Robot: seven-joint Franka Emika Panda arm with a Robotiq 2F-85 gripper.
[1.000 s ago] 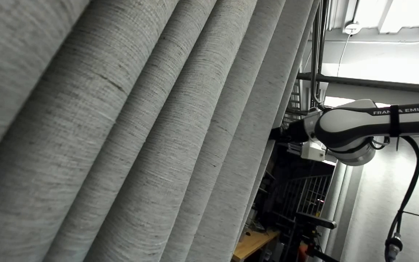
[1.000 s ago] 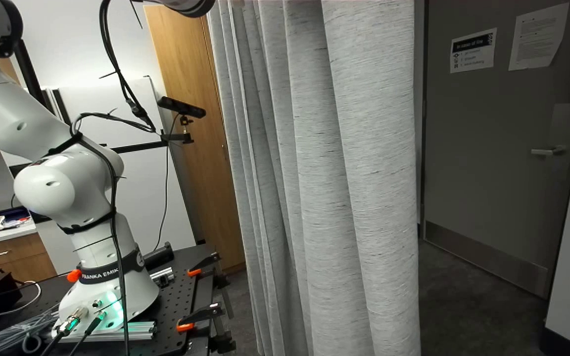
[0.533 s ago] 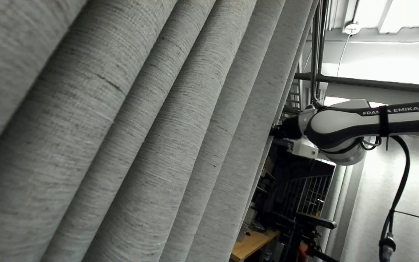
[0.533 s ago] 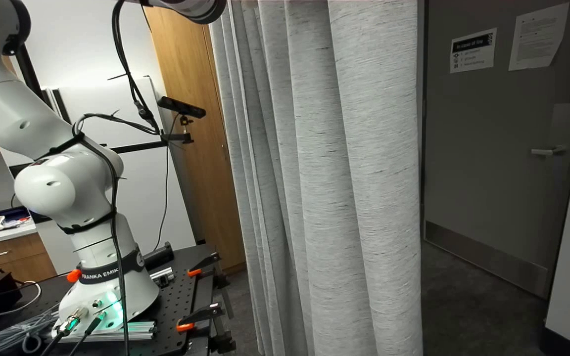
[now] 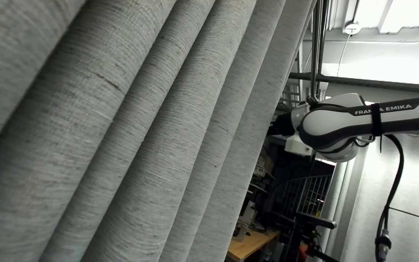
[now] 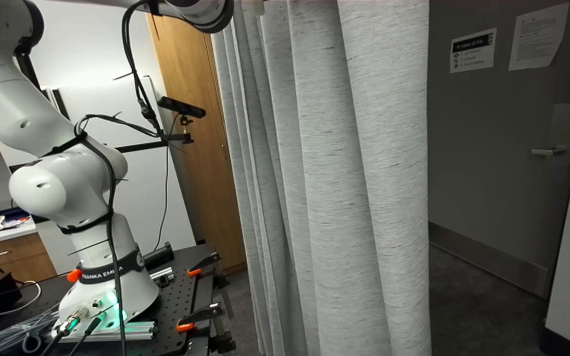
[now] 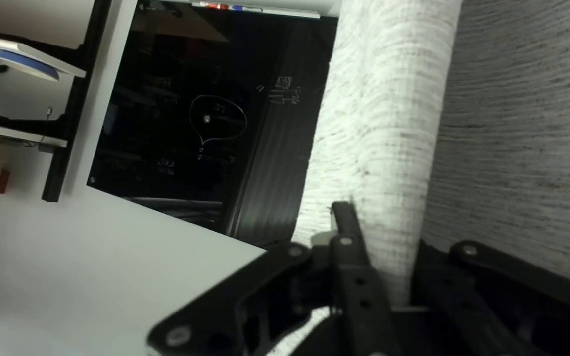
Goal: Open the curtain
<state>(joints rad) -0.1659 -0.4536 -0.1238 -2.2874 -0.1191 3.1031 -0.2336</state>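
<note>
The curtain [image 5: 180, 120] hangs in broad light-grey pleats and fills much of that exterior view. It also hangs as a tall drape [image 6: 344, 163] beside the robot's table. At its far edge my gripper [image 5: 272, 128] meets the fabric. Up close in the wrist view, a bright fold of curtain [image 7: 394, 128] runs down between the fingers of my gripper [image 7: 383, 228]. The left finger [image 7: 347, 222] lies against the fold; the right fingertip is hidden behind it. Fabric fills the gap, and the jaws look shut on it. One exterior view shows only the arm, not the gripper.
A horizontal metal rail [image 5: 369, 83] and upright pipes stand close behind the wrist. Below are a wooden table [image 5: 253, 243] and a camera on a stand [image 6: 182, 107]. A grey door [image 6: 493, 163] is past the curtain. A blackboard [image 7: 176, 109] hangs on the wall.
The gripper and arm have moved towards the curtain side, and its far edge has shifted with them, uncovering more shelving. In an exterior view, the curtain's outer edge has bulged towards the door.
</note>
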